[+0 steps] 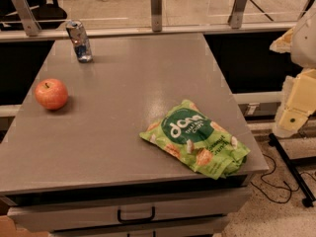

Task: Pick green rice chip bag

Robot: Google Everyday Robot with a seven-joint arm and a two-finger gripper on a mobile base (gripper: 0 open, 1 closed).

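Table (133,78) is carrying the green rice chip bag (195,138), which is lying flat near the front right corner, well apart from 1 red apple (51,94) at the left and 1 can (79,41) standing far left. Cream robot arm (298,100) is hanging beyond the table's right edge, its jaws apart from the bag — they are fully open.

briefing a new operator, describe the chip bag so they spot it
On the grey table, look to the near right corner, nearest the gripper off the right edge. The green rice chip bag lies there, crinkly and far bigger than the red apple and can.
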